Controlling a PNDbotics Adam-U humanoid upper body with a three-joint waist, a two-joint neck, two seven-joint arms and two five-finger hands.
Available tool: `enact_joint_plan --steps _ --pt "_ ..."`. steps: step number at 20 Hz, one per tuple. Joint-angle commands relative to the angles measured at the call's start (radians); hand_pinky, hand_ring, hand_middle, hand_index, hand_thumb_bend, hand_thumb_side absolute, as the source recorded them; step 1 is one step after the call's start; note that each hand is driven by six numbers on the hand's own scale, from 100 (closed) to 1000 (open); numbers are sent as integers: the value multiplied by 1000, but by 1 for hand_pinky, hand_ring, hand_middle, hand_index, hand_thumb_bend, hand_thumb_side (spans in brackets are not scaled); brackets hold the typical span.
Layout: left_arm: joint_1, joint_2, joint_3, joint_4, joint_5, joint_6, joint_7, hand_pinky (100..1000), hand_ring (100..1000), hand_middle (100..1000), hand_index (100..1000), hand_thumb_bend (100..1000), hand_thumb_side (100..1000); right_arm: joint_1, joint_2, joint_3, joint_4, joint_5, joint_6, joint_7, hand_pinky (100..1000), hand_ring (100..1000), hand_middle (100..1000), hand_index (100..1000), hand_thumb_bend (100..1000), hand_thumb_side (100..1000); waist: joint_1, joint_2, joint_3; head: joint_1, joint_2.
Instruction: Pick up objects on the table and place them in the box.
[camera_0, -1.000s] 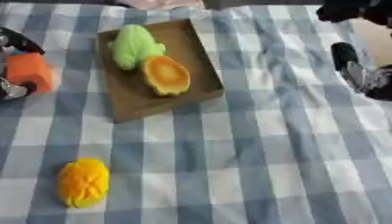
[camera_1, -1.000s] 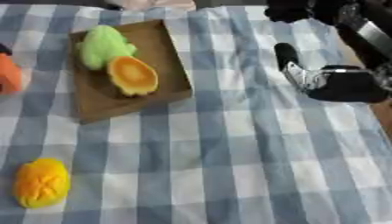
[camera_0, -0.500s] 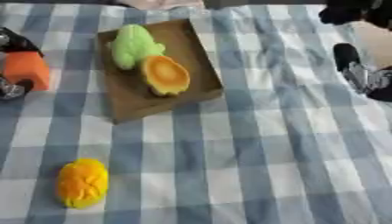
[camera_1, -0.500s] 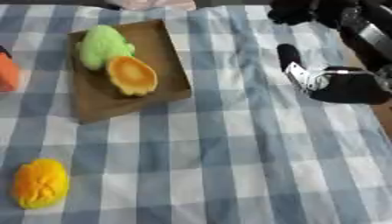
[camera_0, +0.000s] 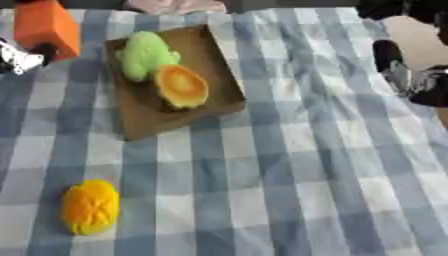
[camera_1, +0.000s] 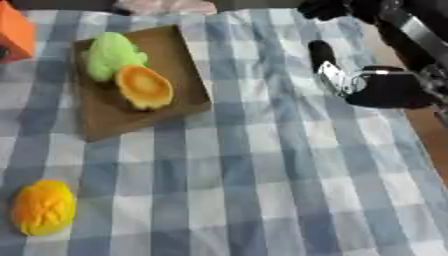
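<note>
Left eye view: the left robot hand (camera_0: 19, 56) held an orange block (camera_0: 45, 25) at the box's (camera_0: 223, 85) upper left (fingers mostly hidden). Right eye view: the right robot hand (camera_1: 350, 80) was raised above the bench (camera_1: 289, 190), fingers straight, holding nothing.

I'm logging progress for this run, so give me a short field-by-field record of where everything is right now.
box: brown box on the checked cloth
in box: green object, orange round object
on cloth: yellow object, near left
left hand: at left edge, carrying an orange object
right hand: at right, nothing in it
</note>
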Motion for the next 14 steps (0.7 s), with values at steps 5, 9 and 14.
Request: enact_joint_plan --steps 5,9,14 --pt "16 52 -88 -201 129 73 -48 876 722 611 743 100 162 -9 -20 -12 -15 -21 6 9 813 794 759 874 100 303 4 -43 -7 -11 9" --pt "28 55 -109 -224 157 121 -64 878 722 612 744 100 169 -10 -17 -12 -15 -26 10 13 813 794 759 874 100 309 7 -46 -9 -12 14" --pt "28 30 -141 -181 131 155 -56 878 729 617 748 100 205 -15 -11 -12 -15 -37 12 18 813 793 758 874 100 312 6 -50 -13 -10 20"
